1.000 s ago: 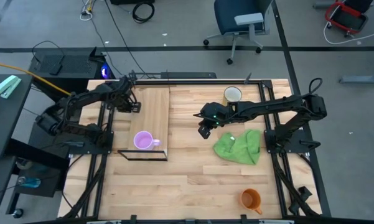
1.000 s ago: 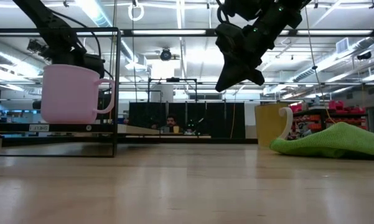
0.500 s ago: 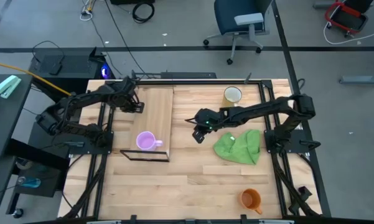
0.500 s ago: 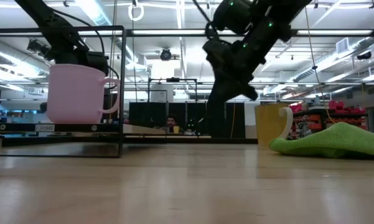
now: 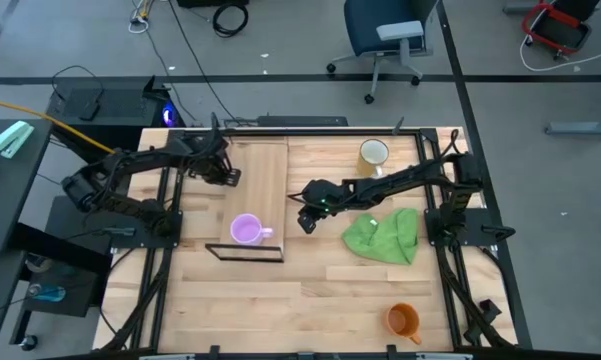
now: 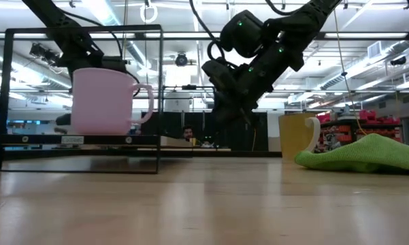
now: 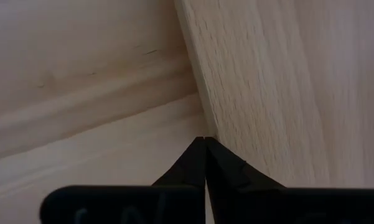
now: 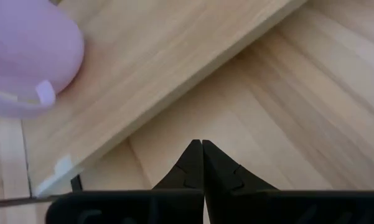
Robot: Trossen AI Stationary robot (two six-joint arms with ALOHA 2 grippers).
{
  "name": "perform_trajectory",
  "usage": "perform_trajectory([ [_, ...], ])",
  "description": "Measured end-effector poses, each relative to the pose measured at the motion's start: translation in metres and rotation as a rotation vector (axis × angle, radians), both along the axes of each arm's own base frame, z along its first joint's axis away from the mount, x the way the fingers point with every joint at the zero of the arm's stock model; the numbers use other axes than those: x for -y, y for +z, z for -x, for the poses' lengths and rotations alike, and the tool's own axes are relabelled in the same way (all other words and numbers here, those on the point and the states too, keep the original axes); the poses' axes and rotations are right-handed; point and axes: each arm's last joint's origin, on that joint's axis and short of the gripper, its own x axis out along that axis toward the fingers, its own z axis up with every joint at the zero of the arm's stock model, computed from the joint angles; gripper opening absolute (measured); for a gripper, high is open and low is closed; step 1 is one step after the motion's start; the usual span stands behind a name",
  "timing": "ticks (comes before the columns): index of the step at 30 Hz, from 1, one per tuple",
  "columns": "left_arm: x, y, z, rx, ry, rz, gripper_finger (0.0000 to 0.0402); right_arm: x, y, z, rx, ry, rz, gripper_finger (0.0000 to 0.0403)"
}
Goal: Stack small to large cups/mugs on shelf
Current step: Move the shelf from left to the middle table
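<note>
The shelf (image 5: 265, 180), a light-wood plank with a black frame (image 5: 245, 256) at its near end, lies on the table's left half. The light-purple mug (image 5: 245, 230) stands upright on its near end and also shows in the low view (image 6: 102, 101). My left gripper (image 5: 226, 173) is shut at the plank's left long edge. My right gripper (image 5: 304, 220) is shut and empty, above the table just right of the shelf (image 8: 162, 68). The pale yellow mug (image 5: 373, 153) stands at the far right. The orange mug (image 5: 403, 320) stands at the near right. My left gripper has its shut fingertips (image 7: 203, 146) against the plank's left long edge (image 7: 202, 115), toward the plank's far end. The fingers come from the table's left, slanting down. The shelf stays on the table with the purple mug on it.
A crumpled green cloth (image 5: 383, 235) lies right of my right gripper, between the yellow and orange mugs. Bare tabletop lies at the near middle. A person (image 6: 186, 134) shows far off in the room behind.
My left gripper has gone toward the table's right edge, staying shut. The shelf has slid right along the table with it, carrying the purple mug upright. My right gripper has gone left toward the shelf and a little down, staying shut.
</note>
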Motion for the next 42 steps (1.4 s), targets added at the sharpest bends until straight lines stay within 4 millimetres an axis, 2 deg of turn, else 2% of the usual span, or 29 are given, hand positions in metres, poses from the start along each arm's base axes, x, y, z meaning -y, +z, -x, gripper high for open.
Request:
perform_trajectory([
  [8, 0.006, 0.001, -0.013, 0.076, -0.051, -0.001, 0.0016, 0.002, 0.000, -0.001, 0.011, -0.007, -0.003, 0.0000],
  [14, 0.009, 0.002, -0.021, 0.102, -0.078, -0.020, 0.0005, 0.004, -0.004, 0.001, -0.021, -0.012, -0.007, 0.0000],
  [20, 0.014, 0.002, -0.026, 0.111, -0.096, -0.023, 0.0017, 0.010, -0.006, 0.003, -0.047, -0.032, -0.006, 0.0000],
  [25, 0.020, 0.003, -0.030, 0.120, -0.128, -0.019, 0.0006, 0.015, -0.006, 0.004, -0.051, -0.045, -0.006, 0.0000],
  [31, 0.026, 0.003, -0.037, 0.144, -0.156, -0.025, 0.0016, 0.020, -0.007, 0.005, -0.063, -0.058, -0.009, 0.0000],
  [35, 0.026, 0.004, -0.039, 0.158, -0.161, -0.036, 0.0008, 0.021, -0.008, 0.007, -0.077, -0.064, -0.009, 0.0000],
  [42, 0.026, 0.009, -0.047, 0.268, -0.207, -0.026, 0.0014, 0.022, -0.008, 0.008, -0.089, -0.068, -0.008, 0.0000],
])
